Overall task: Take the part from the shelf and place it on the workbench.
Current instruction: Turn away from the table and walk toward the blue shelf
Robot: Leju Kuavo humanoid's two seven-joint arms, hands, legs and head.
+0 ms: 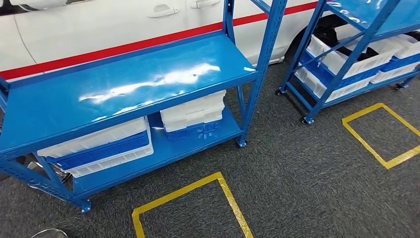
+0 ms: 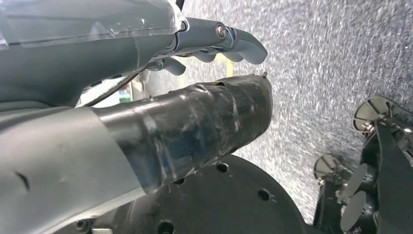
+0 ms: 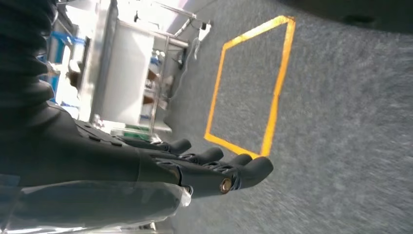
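Shelving in blue steel fills my head view: the near rack point(image 1: 129, 82) has a bare, glossy top deck, and I judge it may be the drop-off surface, though I cannot confirm that it is the desk. White bins point(image 1: 193, 111) sit stacked over a blue tray on its lower deck, with a second stack point(image 1: 99, 146) beside them; their contents are hidden from me. The far rack point(image 1: 346, 54) carries white and blue bins stacked flat on its lower deck, and dark items point(image 1: 329, 35) lie in the upper ones. I take one of these to be the part, but it is too small to identify. Yellow tape squares point(image 1: 190, 208) on the grey carpet look like standing marks for the robot. Both arms hang beside the body, so each wrist camera looks at the floor. My left robot hand point(image 2: 214, 48) holds nothing, its fingers lightly curled and apart from the taped thumb. My right robot hand point(image 3: 214, 165) is likewise unloaded, fingers extended side by side. Fetching has not yet begun.
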